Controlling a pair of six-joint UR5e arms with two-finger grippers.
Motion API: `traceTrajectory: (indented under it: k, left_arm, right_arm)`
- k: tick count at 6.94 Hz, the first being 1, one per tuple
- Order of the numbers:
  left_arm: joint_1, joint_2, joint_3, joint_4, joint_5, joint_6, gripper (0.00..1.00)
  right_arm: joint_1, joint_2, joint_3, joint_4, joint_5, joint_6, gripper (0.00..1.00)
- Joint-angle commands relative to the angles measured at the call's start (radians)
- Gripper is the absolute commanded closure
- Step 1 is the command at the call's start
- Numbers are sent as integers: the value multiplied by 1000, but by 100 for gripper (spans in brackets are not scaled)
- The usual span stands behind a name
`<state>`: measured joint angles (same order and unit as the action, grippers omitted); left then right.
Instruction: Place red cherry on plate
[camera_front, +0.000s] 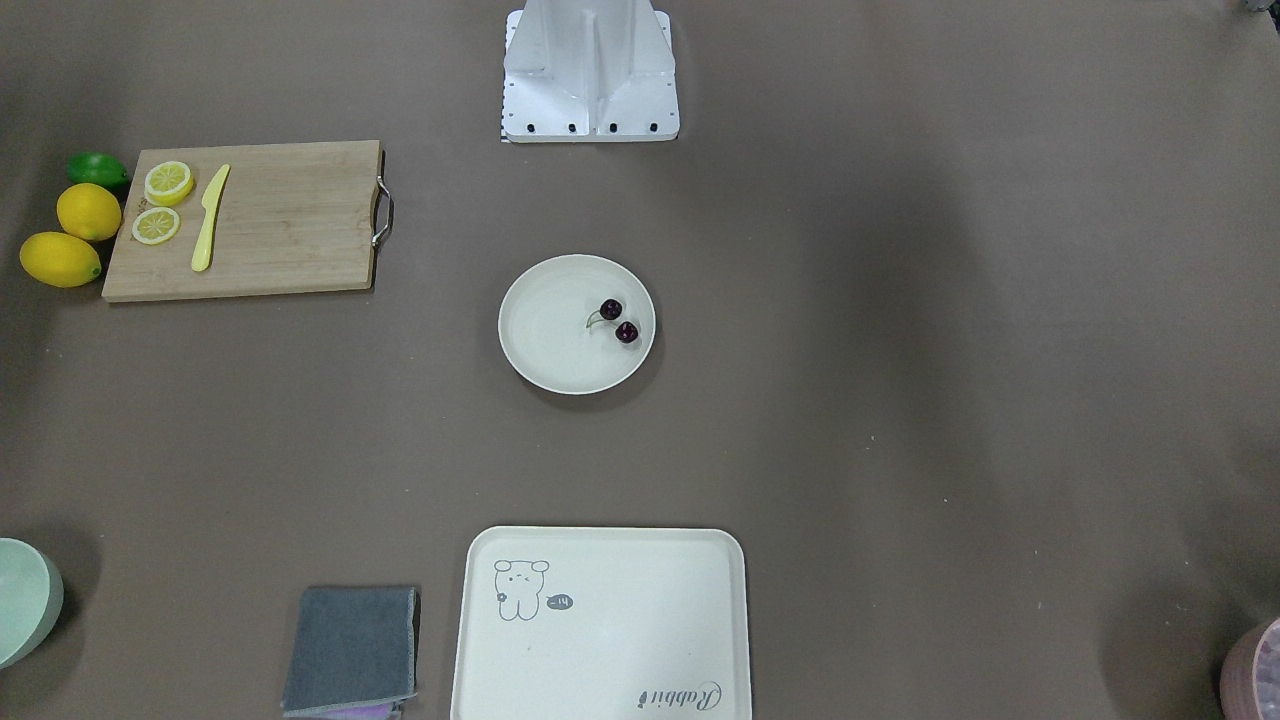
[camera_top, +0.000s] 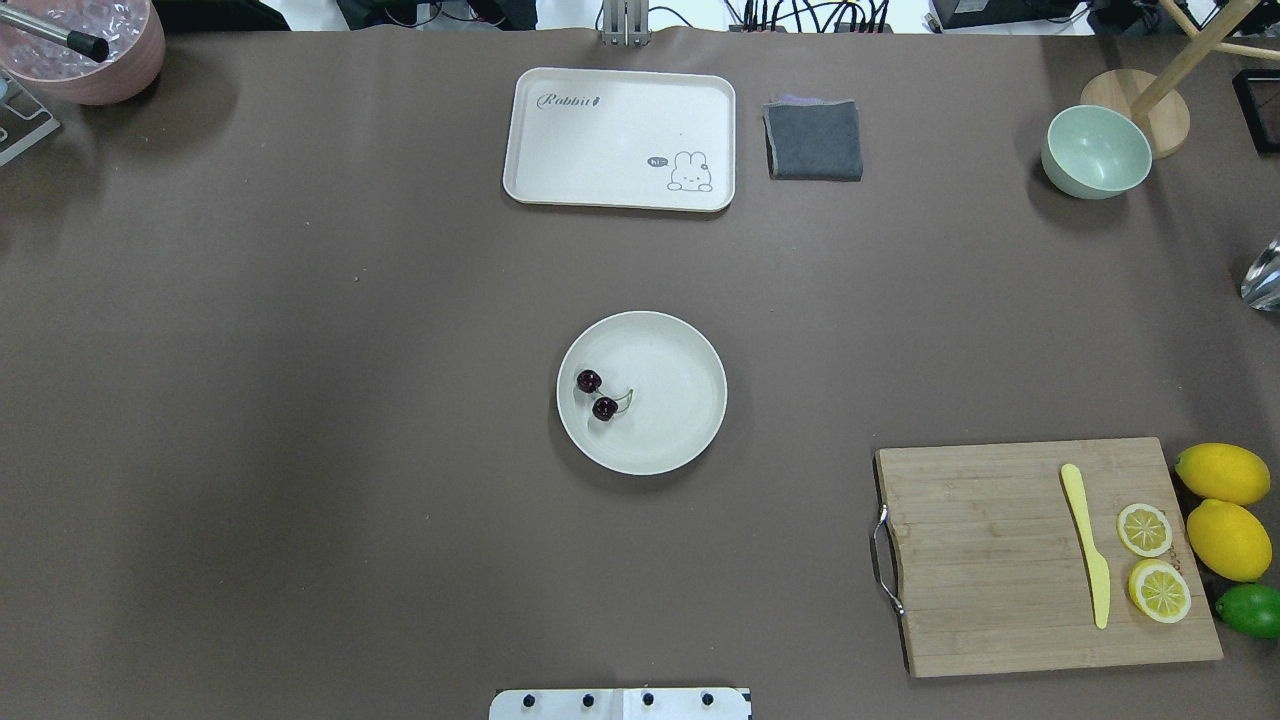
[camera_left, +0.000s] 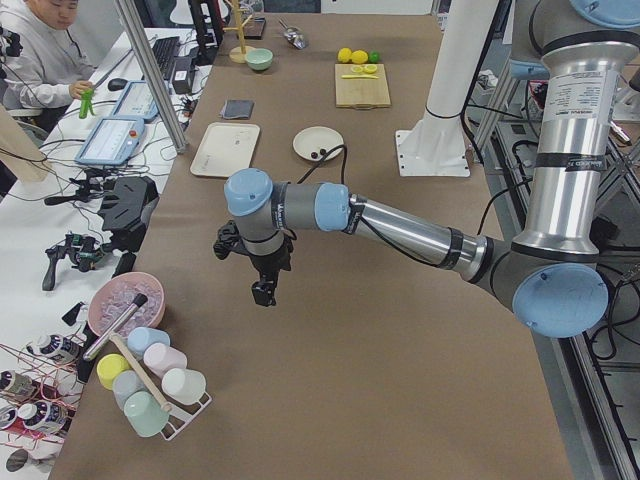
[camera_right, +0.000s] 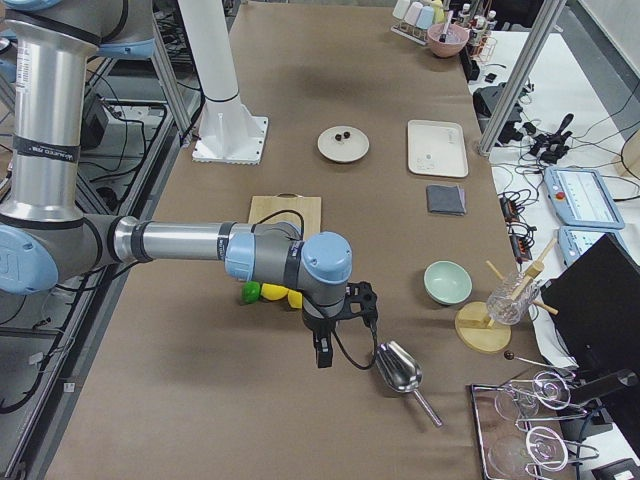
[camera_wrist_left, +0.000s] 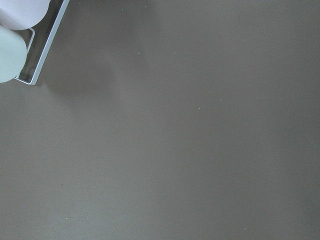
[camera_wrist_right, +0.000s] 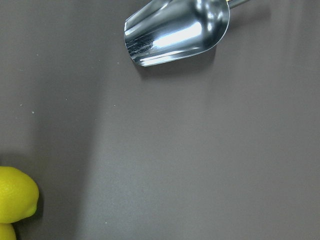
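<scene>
The red cherry (camera_front: 618, 321) (camera_top: 597, 395), a dark pair on a thin stem, lies inside the round off-white plate (camera_front: 556, 345) (camera_top: 675, 400) at the table's middle, toward the robot's left side of the plate. Neither gripper is near it. My left gripper (camera_left: 262, 292) hangs over bare table at the far left end, seen only in the exterior left view. My right gripper (camera_right: 323, 355) hangs at the far right end beside a metal scoop (camera_right: 398, 367), seen only in the exterior right view. I cannot tell whether either is open or shut.
A cream tray (camera_top: 620, 138) and a grey cloth (camera_top: 813, 139) lie at the far edge. A green bowl (camera_top: 1096, 151) stands far right. A cutting board (camera_top: 1040, 555) holds a yellow knife and lemon slices, with lemons (camera_top: 1225, 505) beside it. A pink bowl (camera_top: 85, 45) sits far left.
</scene>
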<state>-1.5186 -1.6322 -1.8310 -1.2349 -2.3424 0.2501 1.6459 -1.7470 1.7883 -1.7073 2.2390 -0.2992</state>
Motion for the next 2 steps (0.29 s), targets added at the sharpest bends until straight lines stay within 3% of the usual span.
traceTrajectory:
  k: [1,2]
  left_arm:
    - [0,0,-1,0,0,0,2]
    - [0,0,-1,0,0,-2,2]
  right_arm:
    - [0,1,0,0,-1,0,0]
    - [0,3,2,0,-1,0,0]
